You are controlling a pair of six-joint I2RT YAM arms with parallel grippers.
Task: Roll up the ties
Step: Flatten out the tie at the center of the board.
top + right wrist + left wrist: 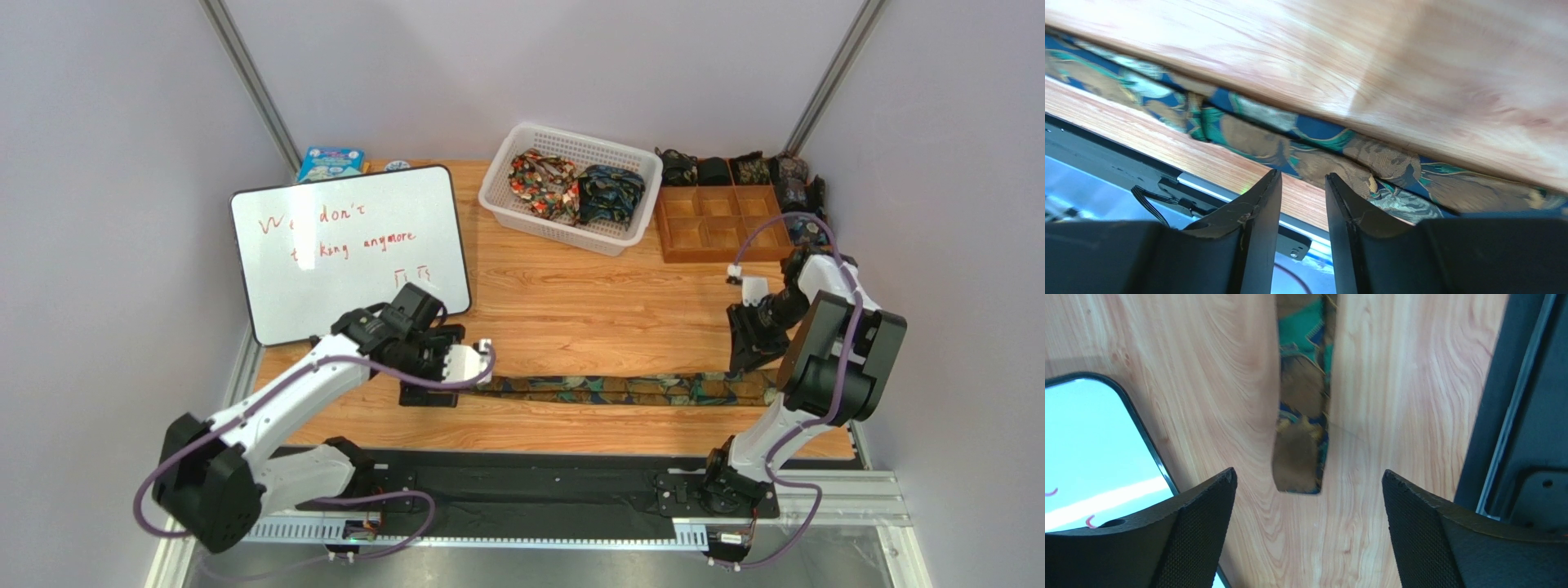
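Note:
One tie (613,388), dark with green, gold and blue patterning, lies flat and stretched out along the table's front edge. My left gripper (476,365) hovers over its left end, jaws wide open. In the left wrist view the tie's narrow end (1300,447) rests on the wood between my spread fingertips, and the left gripper (1308,473) holds nothing. My right gripper (748,349) is at the tie's right end. In the right wrist view the right gripper (1303,174) shows a narrow empty gap, with the tie (1315,153) just beyond its tips.
A whiteboard (350,251) lies at the left, close to my left gripper. At the back, a white basket (515,202) holds two bunched ties (546,181). A wooden tray (724,221) stands at the back right, with rolled ties (736,168) along its far row. A black rail (528,484) runs along the front edge.

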